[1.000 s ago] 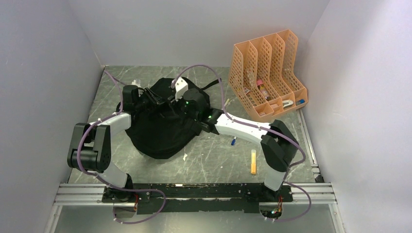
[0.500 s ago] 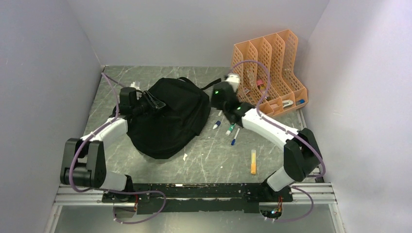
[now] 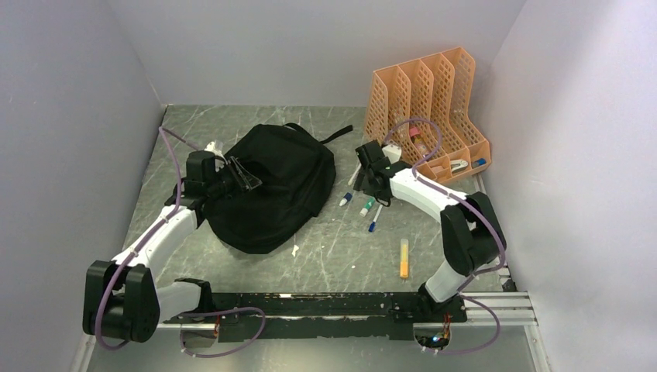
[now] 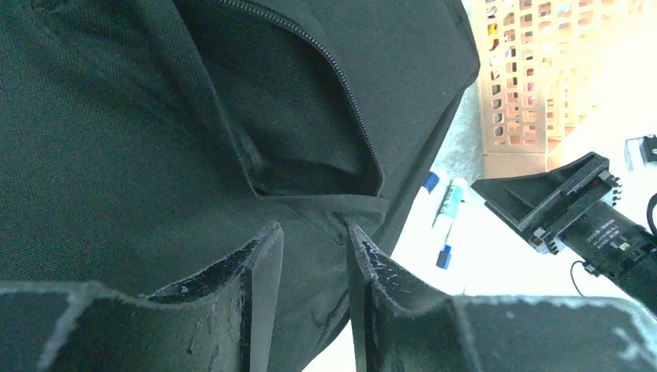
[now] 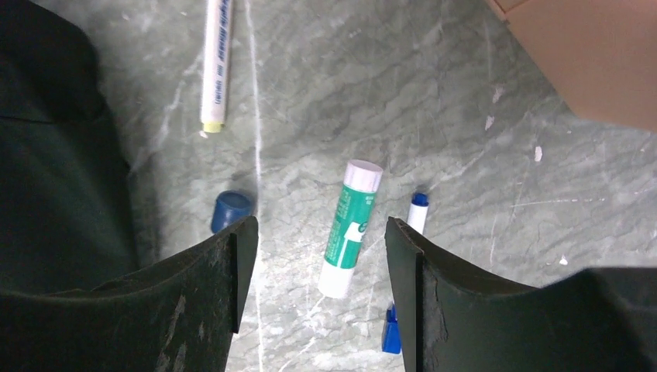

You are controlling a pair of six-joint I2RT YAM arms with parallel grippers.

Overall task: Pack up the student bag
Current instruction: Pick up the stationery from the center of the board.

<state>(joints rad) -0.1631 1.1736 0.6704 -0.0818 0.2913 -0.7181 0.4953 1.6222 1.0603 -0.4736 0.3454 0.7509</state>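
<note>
Grey marbled stone forms the bench (image 3: 325,256), which is closed in by pale walls on three sides. From the bench's middle, the student bag (image 3: 271,186) is found toward 9 o'clock, slumped flat on the surface with one strap trailing out toward 1 o'clock. An orange mesh file organiser (image 3: 426,116) is set in the far corner at 1 o'clock, with small items seen in its lower compartments.

The left claw (image 4: 313,232) is placed at the bag's 9 o'clock edge. Its fingers are held a narrow gap apart with black fabric showing in the gap. Whether that fabric is pinched cannot be told. Just beyond the fingers, a zipper (image 4: 349,93) is seen running along the gaping mouth of a pocket.

The right claw (image 5: 318,232) is held above the bench at 3 o'clock of the bag, its fingers spread wide with nothing gripped. Framed between them on the stone is a green and white glue stick (image 5: 350,229). A blue-ended pen (image 5: 417,217) lies just beside it at 3 o'clock, a small white tube with a blue cap (image 5: 231,211) at 9 o'clock, and a white marker (image 5: 217,62) at 11 o'clock. An orange marker (image 3: 404,257) is left well apart at 4 o'clock of the bench.
</note>
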